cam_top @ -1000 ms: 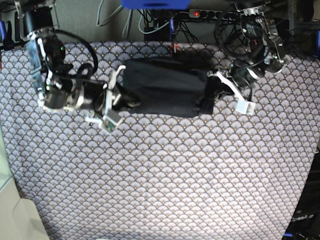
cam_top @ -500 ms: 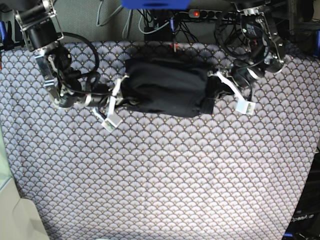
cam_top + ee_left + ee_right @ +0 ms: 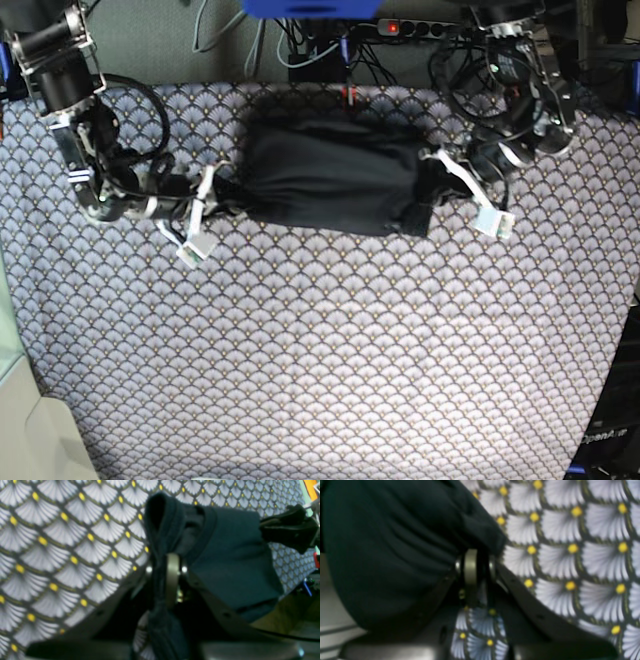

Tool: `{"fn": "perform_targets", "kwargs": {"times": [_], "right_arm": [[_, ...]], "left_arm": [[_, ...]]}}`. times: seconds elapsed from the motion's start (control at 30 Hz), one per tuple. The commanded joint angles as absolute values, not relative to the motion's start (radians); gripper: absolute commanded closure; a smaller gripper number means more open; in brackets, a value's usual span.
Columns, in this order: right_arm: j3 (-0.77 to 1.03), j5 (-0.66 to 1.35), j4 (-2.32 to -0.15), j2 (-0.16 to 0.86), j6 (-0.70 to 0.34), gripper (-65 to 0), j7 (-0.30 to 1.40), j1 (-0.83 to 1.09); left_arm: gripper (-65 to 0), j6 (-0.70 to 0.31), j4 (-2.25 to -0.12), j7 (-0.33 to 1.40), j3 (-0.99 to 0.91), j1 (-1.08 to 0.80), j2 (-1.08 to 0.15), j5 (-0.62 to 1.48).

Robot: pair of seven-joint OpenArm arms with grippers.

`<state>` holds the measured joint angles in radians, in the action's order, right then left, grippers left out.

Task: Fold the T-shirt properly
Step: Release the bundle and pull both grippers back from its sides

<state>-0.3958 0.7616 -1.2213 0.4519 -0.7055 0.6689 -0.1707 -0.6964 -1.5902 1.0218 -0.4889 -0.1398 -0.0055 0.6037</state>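
Hands clamped on cloth: left hand point(image 3: 166, 577) pinches T-shirt point(image 3: 330, 175) end, right hand point(image 3: 475, 567) opposite end. Shirt lies bundled at far side of patterned surface point(image 3: 330, 340). Fabric soft, limp; you grip doubled edges.

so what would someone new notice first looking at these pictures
First the dark T-shirt, folded into a compact block at the far middle of the scallop-patterned tablecloth. Next, an arm at each end of it: the right claw is shut on the T-shirt's edge on the base view's left, and the left claw pinches a bunched fold on its right. Behind the table, a tangle of cables and a red light stand out.
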Motion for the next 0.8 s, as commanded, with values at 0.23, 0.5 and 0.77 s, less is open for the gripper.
{"fn": "perform_targets", "kwargs": {"times": [0.23, 0.5, 0.77], "right_arm": [[-0.392, 0.760, -1.236, 0.469, -0.698, -4.4, 0.664, -0.180], [-0.387, 0.762, -1.239, 0.484, -0.698, -4.4, 0.667, -0.183], [-0.371, 0.763, -1.435, 0.522, -0.698, -4.3, 0.723, -0.163]], "left_arm": [[-21.7, -0.698, -1.620, 0.995, -0.496, -0.136, -0.013, 0.621], [-24.0, -0.698, -1.618, 0.995, -0.496, -0.131, -0.035, 0.710], [-12.6, -0.698, -1.618, 1.010, -0.605, -0.156, -0.156, 0.806]]}}
